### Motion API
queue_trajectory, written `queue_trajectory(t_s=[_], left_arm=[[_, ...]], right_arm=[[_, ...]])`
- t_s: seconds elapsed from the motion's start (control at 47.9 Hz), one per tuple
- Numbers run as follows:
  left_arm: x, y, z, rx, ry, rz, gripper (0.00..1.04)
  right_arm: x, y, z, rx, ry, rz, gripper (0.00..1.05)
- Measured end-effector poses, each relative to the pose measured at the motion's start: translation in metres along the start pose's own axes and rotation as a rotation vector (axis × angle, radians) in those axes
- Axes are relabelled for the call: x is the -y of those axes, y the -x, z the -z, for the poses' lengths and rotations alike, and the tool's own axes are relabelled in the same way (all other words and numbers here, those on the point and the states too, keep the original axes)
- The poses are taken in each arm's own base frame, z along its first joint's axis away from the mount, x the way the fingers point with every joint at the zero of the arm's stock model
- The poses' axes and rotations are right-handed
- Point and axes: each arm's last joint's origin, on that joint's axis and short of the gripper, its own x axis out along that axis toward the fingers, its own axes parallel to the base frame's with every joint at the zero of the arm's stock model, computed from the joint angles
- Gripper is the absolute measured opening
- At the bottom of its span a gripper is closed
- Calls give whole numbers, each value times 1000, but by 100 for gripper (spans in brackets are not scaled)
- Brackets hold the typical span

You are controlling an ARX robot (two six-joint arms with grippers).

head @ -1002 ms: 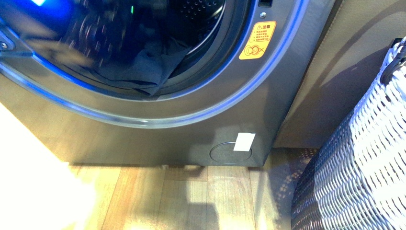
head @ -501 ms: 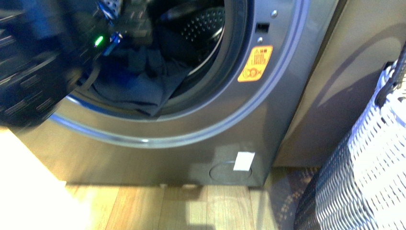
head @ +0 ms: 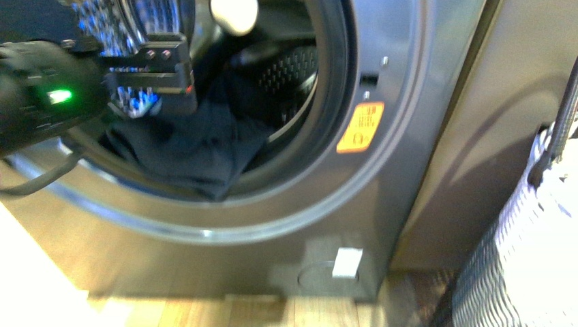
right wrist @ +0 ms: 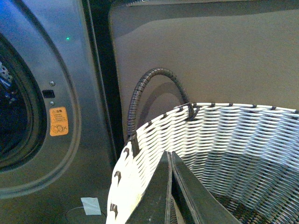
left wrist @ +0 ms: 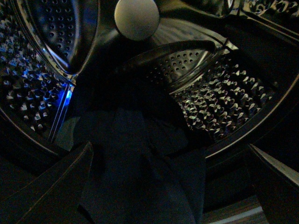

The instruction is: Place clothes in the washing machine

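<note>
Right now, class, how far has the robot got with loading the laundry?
Mostly done: the dark garment lies in the washing machine drum, one fold draped over the door seal. The left gripper is open, holding nothing. The right gripper is shut above the basket. Left: push the fold inside.

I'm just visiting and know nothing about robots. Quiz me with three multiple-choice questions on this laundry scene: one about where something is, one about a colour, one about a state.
1. Where does the dark garment lie?
A. in the basket
B. draped over the washing machine's door rim, partly in the drum
C. on the floor

2. What colour is the warning sticker?
A. orange-yellow
B. green
C. white

3. How is the right gripper over the white basket?
A. holding a shirt
B. wide open
C. shut and empty

Answers: 1 B, the cloth hangs out over the dark ring. 2 A, it shows orange-yellow beside the opening. 3 C, its fingers meet with nothing between them.
</note>
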Motion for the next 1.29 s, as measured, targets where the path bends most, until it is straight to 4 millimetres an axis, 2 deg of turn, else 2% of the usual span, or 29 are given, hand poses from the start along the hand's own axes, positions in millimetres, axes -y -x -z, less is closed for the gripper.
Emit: queue_trajectory(t_s=[0.188, 0.501, 0.794, 0.835, 0.898, 1.002, 1.253, 1.295], left_arm=[[-2, 23, -31, 3, 4, 6, 98], [-2, 65, -67, 47, 11, 10, 98], [-1, 108, -88, 82, -16, 22, 97], [-3, 121, -86, 57, -11, -73, 86], [-8, 141, -68, 38, -10, -110, 70], [-18, 157, -48, 59, 1, -112, 45], [-27, 169, -17, 39, 3, -116, 3], [-29, 172, -12, 40, 3, -117, 4]], right_arm=[[0, 0, 0, 0, 0, 0, 2], [0, 0, 0, 0, 0, 0, 2], [0, 0, 0, 0, 0, 0, 2], [0, 0, 0, 0, 0, 0, 2], [0, 0, 0, 0, 0, 0, 2], [0, 0, 0, 0, 0, 0, 2], [0, 0, 0, 0, 0, 0, 2], [0, 0, 0, 0, 0, 0, 2]])
